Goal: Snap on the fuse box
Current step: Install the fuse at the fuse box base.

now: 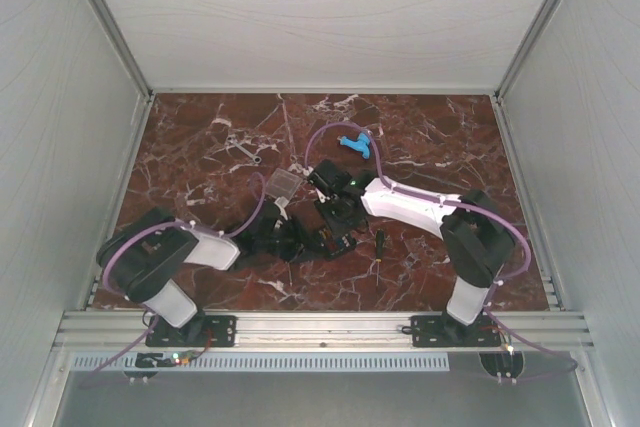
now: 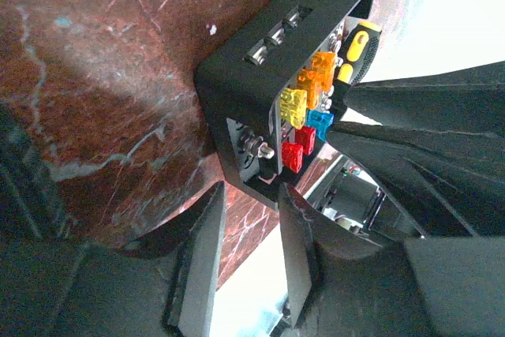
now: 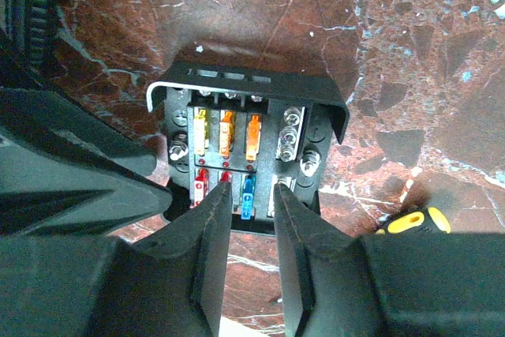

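Observation:
The fuse box is a black square tray standing uncovered on the marble, with yellow, orange, red and blue fuses in rows. Its clear lid lies apart, up and left of the tray. My right gripper is open, its fingertips over the tray's near edge by the blue fuse, nothing pinched. My left gripper is open too, its tips just off a lower corner of the fuse box, with marble showing through the gap. Both grippers crowd the tray in the top view.
A screwdriver with a yellow and black handle lies right beside the tray. A blue plastic piece and a small wrench lie farther back. White walls enclose the table.

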Tool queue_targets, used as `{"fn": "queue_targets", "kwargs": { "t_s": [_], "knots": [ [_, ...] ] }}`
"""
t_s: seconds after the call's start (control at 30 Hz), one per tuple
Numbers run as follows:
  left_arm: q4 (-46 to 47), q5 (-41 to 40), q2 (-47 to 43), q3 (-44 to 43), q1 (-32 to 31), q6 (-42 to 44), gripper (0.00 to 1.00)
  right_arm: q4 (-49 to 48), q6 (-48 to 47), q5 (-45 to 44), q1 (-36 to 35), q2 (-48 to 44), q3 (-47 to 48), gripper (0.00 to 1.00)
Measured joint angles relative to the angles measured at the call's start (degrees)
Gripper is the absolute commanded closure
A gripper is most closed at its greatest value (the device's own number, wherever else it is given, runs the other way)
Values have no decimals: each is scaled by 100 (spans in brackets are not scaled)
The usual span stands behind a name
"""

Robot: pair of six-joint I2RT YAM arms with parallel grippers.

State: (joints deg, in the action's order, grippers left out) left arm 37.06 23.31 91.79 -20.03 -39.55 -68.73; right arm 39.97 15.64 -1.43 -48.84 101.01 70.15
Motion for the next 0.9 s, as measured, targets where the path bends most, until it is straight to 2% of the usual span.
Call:
{"fn": "queue_targets", "kwargs": {
  "t_s": [0.43, 0.9],
  "knots": [
    [-866, -435, -632, 44, 55, 273, 62, 9, -42, -13, 0, -201, -2, 89],
    [-1220, -448, -223, -496, 116, 619, 61, 96, -37, -9, -24, -151, -7, 86]
  ]
}}
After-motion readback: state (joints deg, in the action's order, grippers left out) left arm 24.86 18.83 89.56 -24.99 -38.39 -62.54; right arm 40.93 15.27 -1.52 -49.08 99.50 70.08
